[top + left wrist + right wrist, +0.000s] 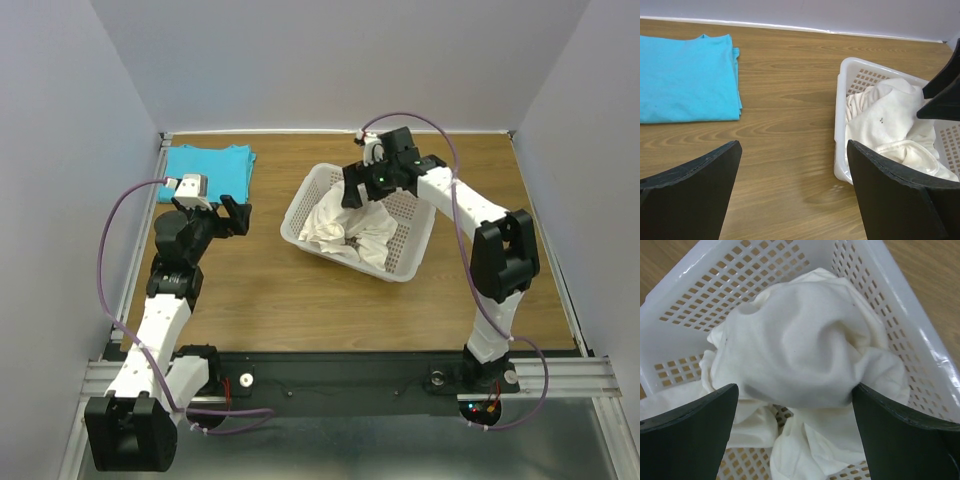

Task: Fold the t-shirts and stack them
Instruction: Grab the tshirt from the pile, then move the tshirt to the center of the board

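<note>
Two tools stand released and hold nothing. Nearest, the left tool [238, 215] hangs over bare table [290, 300], its jaws parted wide. It is probably parked to one side so the other arm has the middle to itself. Beyond it, the white basket [402, 268] sits mid-table with the cream t-shirt [800, 355] bunched inside, crumpled into a hump. The right tool [795, 390] is poised right over that hump with a finger on either side, not pinching. That placement looks chosen so that closing would gather a fold and lift the shirt out for folding. Farthest, at the far left corner, the turquoise t-shirt [685, 80] lies flat as a neat folded rectangle, well apart from the basket. It looks like the base of the stack, set out of the way to leave room for spreading.
</note>
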Controlling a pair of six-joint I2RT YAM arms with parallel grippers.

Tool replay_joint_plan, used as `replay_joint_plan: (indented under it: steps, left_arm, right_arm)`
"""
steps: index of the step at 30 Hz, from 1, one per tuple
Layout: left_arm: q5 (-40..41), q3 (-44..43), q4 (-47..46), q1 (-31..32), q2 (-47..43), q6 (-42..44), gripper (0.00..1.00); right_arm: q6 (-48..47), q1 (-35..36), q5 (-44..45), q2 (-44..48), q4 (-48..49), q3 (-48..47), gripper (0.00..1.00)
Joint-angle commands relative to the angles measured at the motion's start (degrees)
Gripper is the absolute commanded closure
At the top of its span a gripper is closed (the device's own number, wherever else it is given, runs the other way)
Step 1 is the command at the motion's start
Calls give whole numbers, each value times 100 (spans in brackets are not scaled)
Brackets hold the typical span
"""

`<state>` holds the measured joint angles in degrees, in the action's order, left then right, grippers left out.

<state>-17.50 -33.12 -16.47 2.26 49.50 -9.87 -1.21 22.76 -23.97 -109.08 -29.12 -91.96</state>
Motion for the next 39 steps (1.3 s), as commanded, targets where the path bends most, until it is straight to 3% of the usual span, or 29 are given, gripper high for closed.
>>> replay_joint_plan:
  steps: [1, 6, 8, 9, 10, 11, 12, 27, 31, 32, 34, 39]
  left_arm:
    - [132, -177, -216, 37, -203, 108, 1]
    - [176, -203, -181, 37, -186, 152, 1]
    - [211, -195, -181, 37, -230, 161, 1]
    - [255, -186, -173, 29, -265, 169, 1]
    - [290, -186, -190, 37, -282, 178, 1]
    - [317, -177, -190, 29, -300, 187, 1]
    - [387, -177, -216, 37, -335, 187, 1]
    - [1099, 69, -331, 37, -775, 231, 1]
    - [1266, 69, -304, 37, -810, 249, 2]
    - [1301, 61, -304, 37, -853, 266, 1]
    - [1398, 87, -287, 37, -906, 275, 1]
    - [1503, 113, -269, 29, -1003, 293, 2]
  right_arm:
    - [798, 263, 454, -148, 117, -217, 0]
    - [982, 501, 1147, -578, 197, -331, 2]
    - [957, 510, 1096, -685, 188, -471, 16]
    - [913, 501, 1061, -720, 188, -524, 43]
    - [878, 510, 1035, -729, 188, -559, 62]
    - [825, 501, 982, -712, 188, -707, 90]
    - [729, 518, 912, -616, 197, -779, 100]
    - [-1442, 519, -1778, 536, -489, -2984, 99]
    - [-1654, 554, -1813, 125, -848, -4835, 99]
    - [-1611, 562, -1831, 28, -875, -5666, 99]
    - [-1505, 606, -1883, -17, -631, -6060, 99]
    - [-278, 835, -1971, 756, 1484, -5253, 99]
